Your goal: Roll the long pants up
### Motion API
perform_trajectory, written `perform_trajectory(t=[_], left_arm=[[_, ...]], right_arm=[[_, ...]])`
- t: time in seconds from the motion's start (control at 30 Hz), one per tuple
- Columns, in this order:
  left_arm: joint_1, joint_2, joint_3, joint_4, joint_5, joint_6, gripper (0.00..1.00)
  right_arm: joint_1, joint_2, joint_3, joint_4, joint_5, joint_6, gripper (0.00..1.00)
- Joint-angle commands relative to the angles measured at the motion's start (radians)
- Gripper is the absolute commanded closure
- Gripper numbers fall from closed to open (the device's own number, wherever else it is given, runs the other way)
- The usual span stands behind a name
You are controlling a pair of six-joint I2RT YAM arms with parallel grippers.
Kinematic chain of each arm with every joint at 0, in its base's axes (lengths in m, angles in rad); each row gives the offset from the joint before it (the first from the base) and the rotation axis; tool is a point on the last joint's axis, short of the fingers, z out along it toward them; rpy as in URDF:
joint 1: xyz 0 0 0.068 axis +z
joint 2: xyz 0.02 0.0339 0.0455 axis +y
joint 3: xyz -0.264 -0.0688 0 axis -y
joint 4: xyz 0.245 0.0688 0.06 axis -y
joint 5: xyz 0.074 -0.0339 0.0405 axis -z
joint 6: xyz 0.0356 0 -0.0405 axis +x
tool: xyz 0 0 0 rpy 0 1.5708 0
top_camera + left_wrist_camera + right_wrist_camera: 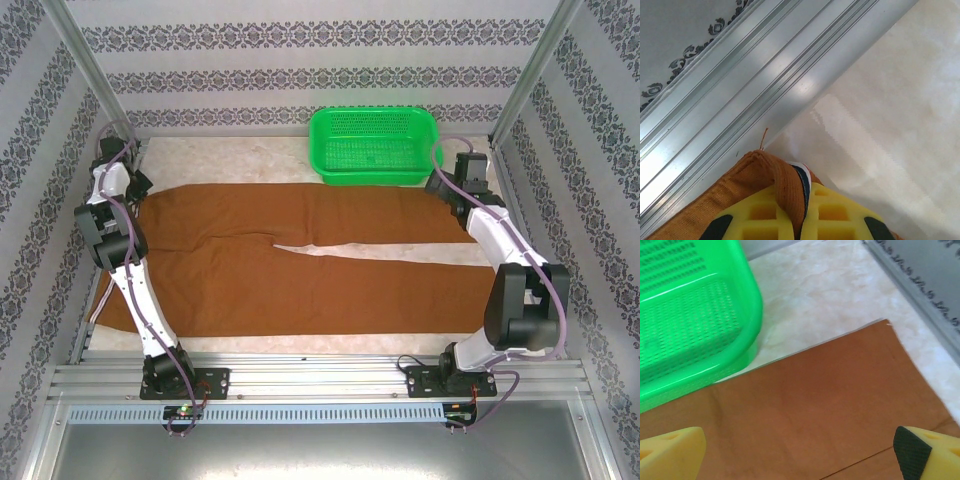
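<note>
brown long pants (pixel 250 285) — corner inside left gripper (pixel 801 202)

1. The rust-brown soft cloth long pants (pixel 300 270) lie flat on the pale marbled table top (pixel 250 155).
2. A fold of their waist edge sits clamped between the left gripper's (pixel 802 200) fingers (pixel 760 220); the silver aluminium frame rail (pixel 740 90) runs just beyond the fingertips.
3. The right gripper's (pixel 800 445) fingers (pixel 675 445) stand apart over a leg end.
4. The green perforated plastic basket (pixel 685 325) sits beyond its left finger, just beside the cloth edge.
</note>
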Motion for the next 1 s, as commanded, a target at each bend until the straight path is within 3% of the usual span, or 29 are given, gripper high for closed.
perform_trajectory(t=[0.0, 0.1, 0.2, 0.47, 0.73, 0.97], left_arm=[[0.010, -0.012, -0.037, -0.015, 0.015, 0.002, 1.00], [0.010, -0.020, -0.053, -0.017, 0.038, 0.008, 1.00], [0.011, -0.034, -0.092, 0.011, 0.052, 0.010, 1.00], [0.005, -0.038, -0.094, 0.022, 0.079, 0.006, 1.00], [0.004, -0.045, -0.095, 0.025, 0.088, 0.009, 1.00], [0.004, -0.055, -0.090, 0.010, 0.071, 0.025, 1.00]], right_arm=[[-0.013, 0.078, 0.104, -0.105, 0.189, 0.012, 0.02], [-0.077, 0.204, 0.254, -0.293, 0.246, 0.068, 0.02], [-0.151, 0.318, 0.375, -0.419, 0.163, 0.134, 0.02], [-0.227, 0.604, 0.721, -0.635, 0.037, 0.154, 0.06], [-0.273, 0.848, 1.049, -0.771, -0.096, 0.188, 0.09], [-0.299, 0.949, 1.130, -0.808, -0.200, 0.219, 0.13]])
